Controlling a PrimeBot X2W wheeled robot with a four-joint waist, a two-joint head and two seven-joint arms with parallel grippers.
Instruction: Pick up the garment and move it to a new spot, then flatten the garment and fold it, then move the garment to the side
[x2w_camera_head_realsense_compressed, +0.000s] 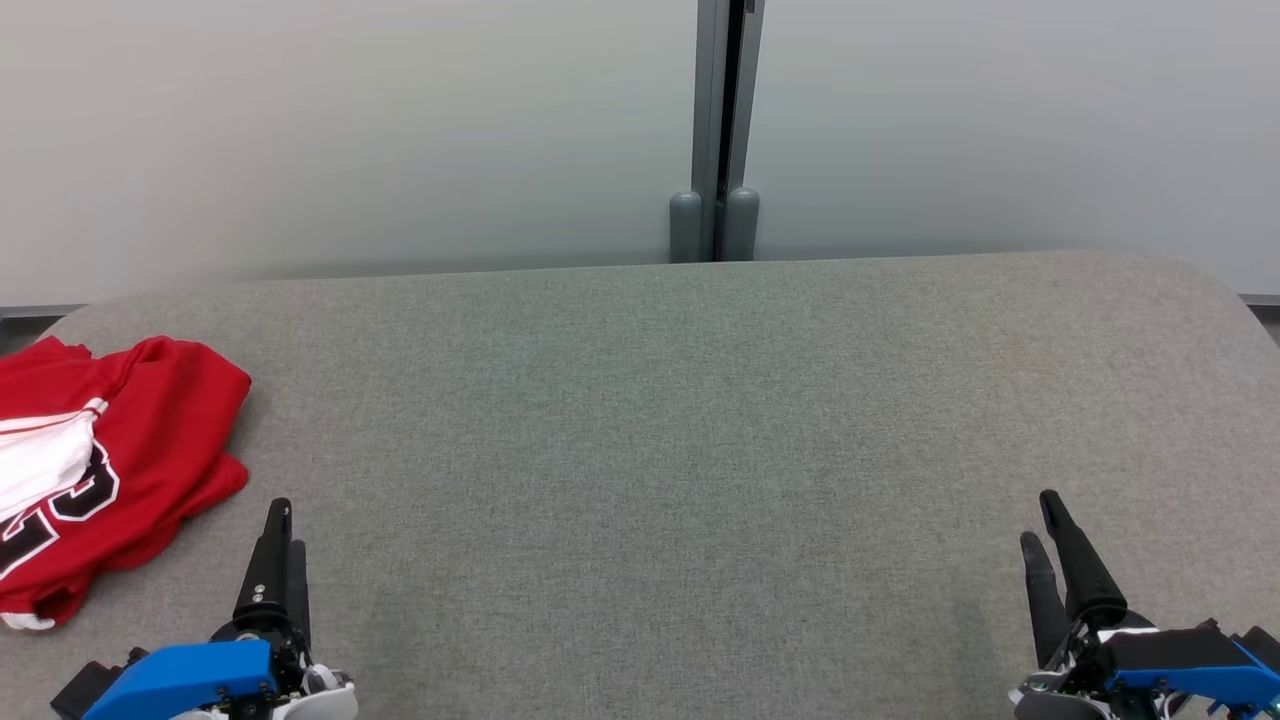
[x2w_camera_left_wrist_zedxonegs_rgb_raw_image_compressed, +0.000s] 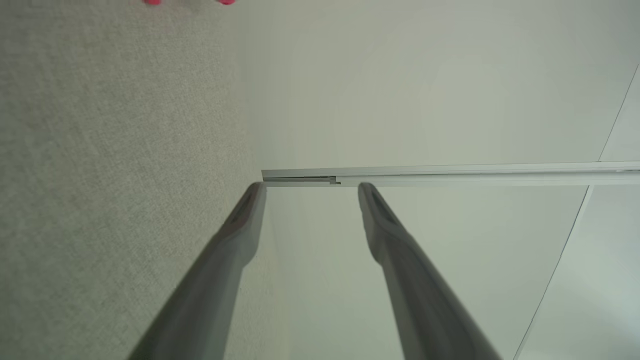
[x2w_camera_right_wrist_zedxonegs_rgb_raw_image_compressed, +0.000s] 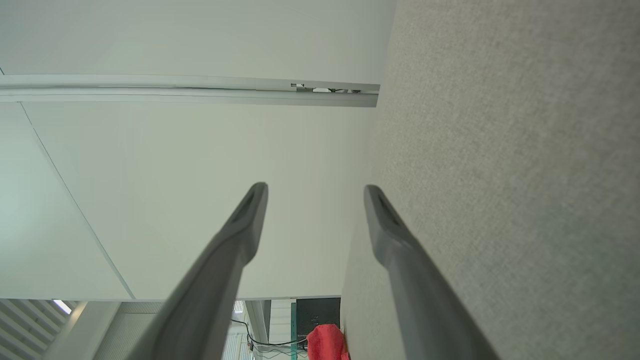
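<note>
The garment (x2w_camera_head_realsense_compressed: 95, 470), a red jersey with white trim and black-and-white lettering, lies bunched at the left edge of the grey table (x2w_camera_head_realsense_compressed: 660, 440). A small red patch of the garment (x2w_camera_right_wrist_zedxonegs_rgb_raw_image_compressed: 327, 342) also shows low in the right wrist view. My left gripper (x2w_camera_head_realsense_compressed: 283, 530) stands near the table's front edge, just right of the garment and apart from it, its jaws open and empty in the left wrist view (x2w_camera_left_wrist_zedxonegs_rgb_raw_image_compressed: 310, 186). At the front right my right gripper (x2w_camera_head_realsense_compressed: 1040, 520) is open too, with nothing between its fingers (x2w_camera_right_wrist_zedxonegs_rgb_raw_image_compressed: 315, 187).
A pale partition wall (x2w_camera_head_realsense_compressed: 400, 130) with a grey vertical post (x2w_camera_head_realsense_compressed: 722, 130) stands behind the table. The table's grey fabric top stretches wide between the two grippers, with rounded far corners.
</note>
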